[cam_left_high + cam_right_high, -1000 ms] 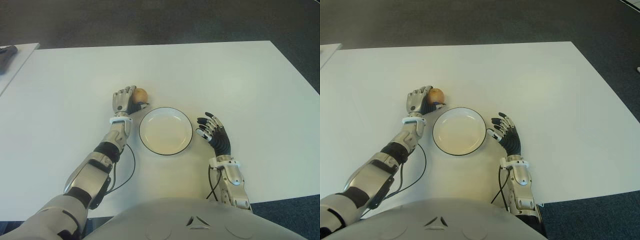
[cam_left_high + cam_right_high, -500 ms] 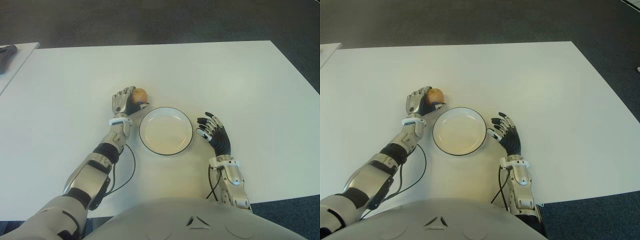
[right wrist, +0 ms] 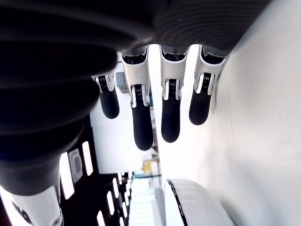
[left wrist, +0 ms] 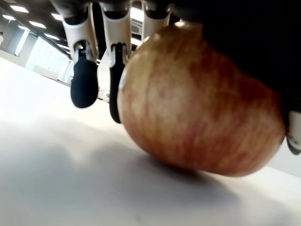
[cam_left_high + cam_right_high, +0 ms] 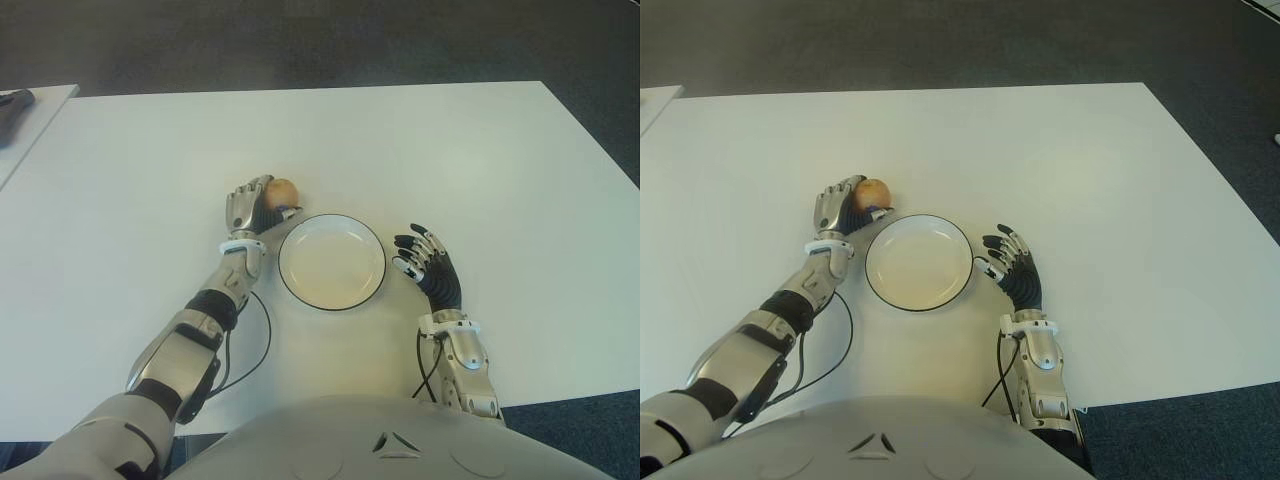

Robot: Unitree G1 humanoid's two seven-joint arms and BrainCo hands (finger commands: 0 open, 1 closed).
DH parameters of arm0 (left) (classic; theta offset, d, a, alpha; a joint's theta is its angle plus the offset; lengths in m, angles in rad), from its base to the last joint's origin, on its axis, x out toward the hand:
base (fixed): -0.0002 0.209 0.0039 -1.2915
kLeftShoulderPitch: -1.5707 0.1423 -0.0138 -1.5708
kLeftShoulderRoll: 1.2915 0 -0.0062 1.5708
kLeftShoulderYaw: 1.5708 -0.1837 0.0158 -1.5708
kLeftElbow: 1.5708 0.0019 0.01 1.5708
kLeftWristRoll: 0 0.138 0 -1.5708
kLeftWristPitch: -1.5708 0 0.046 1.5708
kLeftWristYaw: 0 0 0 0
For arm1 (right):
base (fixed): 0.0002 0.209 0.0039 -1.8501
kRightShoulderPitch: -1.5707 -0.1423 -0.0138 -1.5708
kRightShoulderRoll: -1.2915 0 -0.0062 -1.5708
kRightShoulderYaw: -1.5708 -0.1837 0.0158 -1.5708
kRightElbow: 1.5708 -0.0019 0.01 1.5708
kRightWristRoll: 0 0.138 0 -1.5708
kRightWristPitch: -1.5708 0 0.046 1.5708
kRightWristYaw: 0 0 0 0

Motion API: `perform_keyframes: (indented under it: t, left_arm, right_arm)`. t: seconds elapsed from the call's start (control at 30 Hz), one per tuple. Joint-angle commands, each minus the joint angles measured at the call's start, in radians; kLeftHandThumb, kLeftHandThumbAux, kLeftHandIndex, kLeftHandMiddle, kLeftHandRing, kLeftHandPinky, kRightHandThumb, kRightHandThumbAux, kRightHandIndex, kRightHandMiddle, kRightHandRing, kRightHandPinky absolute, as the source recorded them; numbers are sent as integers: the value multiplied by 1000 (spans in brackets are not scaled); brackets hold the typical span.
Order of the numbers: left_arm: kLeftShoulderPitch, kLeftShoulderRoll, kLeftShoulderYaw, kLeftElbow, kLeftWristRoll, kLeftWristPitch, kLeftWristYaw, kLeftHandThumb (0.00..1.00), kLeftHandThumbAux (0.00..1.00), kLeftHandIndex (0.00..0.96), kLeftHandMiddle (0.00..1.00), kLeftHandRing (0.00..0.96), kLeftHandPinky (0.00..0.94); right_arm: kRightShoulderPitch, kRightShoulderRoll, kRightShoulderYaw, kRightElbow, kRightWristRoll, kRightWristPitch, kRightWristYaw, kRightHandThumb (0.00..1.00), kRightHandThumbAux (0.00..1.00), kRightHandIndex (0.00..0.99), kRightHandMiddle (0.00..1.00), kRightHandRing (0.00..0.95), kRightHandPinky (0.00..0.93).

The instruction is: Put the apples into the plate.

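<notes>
An office or lab room: a plain white surface (image 5: pixel 450 150) stands on dark grey carpet (image 5: pixel 300 45), a second white table's corner (image 5: pixel 40 105) sits just beside it, and the wrist views show rows of long ceiling lights (image 4: pixel 19 8).

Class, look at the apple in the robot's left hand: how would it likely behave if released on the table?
The apple is round, so it would probably roll on the flat table. Its smooth skin may slip. The left hand wraps it, suggesting it is firm.
</notes>
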Motion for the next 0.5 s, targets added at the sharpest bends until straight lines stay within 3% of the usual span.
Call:
perform_keyframes:
  t: [0.03,0.3,0.5]
  left_arm:
    - [44,-6,-21,32,7,-3,-6,755,694,445,830,802,686]
    - [18,69,13,-93,6,-2,-6,754,694,444,850,825,723]
    - [48,104,33,-238,13,30,-31,754,694,444,859,832,724]
  right_arm:
    - [19,1,-7,35,4,69,-8,526,739,168,351,284,247]
    - [19,6,-10,41,13,56,-6,553,744,179,359,292,258]
    - [20,2,-6,39,6,62,-9,537,744,178,358,292,256]
